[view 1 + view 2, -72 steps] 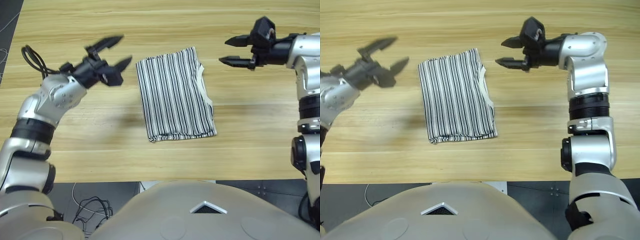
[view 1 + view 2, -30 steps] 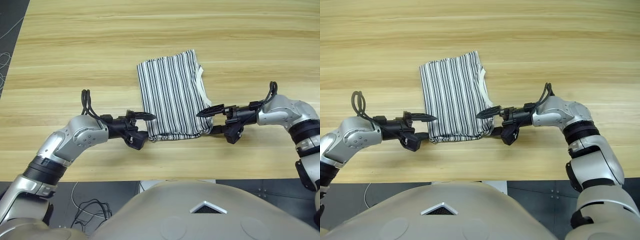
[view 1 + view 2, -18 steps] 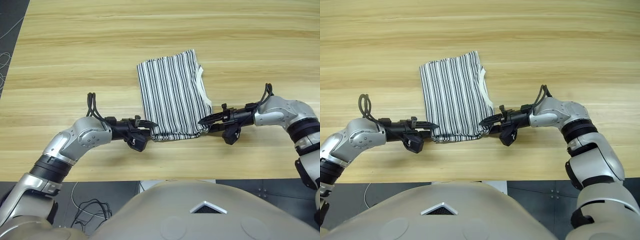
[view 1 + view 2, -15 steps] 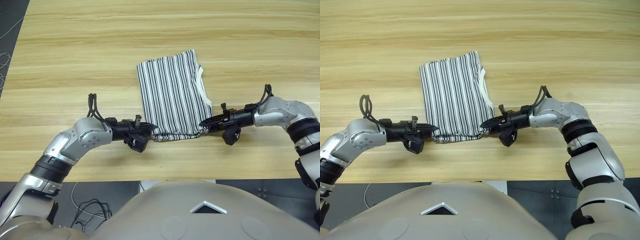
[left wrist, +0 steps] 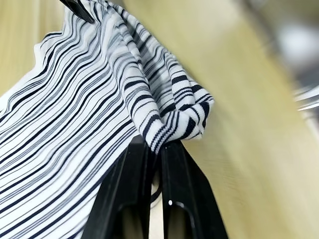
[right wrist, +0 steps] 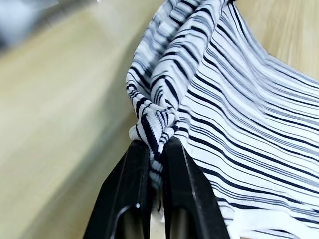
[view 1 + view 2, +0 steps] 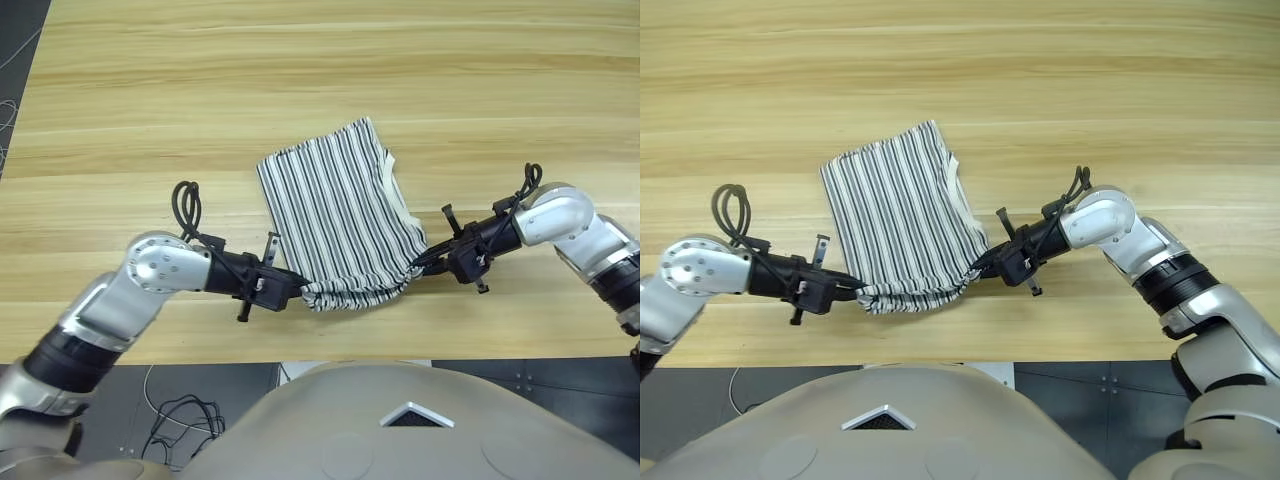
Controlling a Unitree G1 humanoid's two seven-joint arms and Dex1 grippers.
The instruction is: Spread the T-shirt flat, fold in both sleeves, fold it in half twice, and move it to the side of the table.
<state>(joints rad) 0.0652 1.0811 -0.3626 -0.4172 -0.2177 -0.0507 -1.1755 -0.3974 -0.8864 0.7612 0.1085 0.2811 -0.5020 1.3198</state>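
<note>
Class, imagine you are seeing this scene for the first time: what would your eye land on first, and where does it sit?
The folded black-and-white striped T-shirt stands out at the middle of the pale wooden table. Its near edge is bunched up, pinched at one corner by the left gripper and at the other by the right gripper, both shut on the cloth.

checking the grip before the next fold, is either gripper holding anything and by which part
Both hold the striped T-shirt: the left gripper pinches its near left corner, the right gripper its near right corner, each shut on bunched cloth.
</note>
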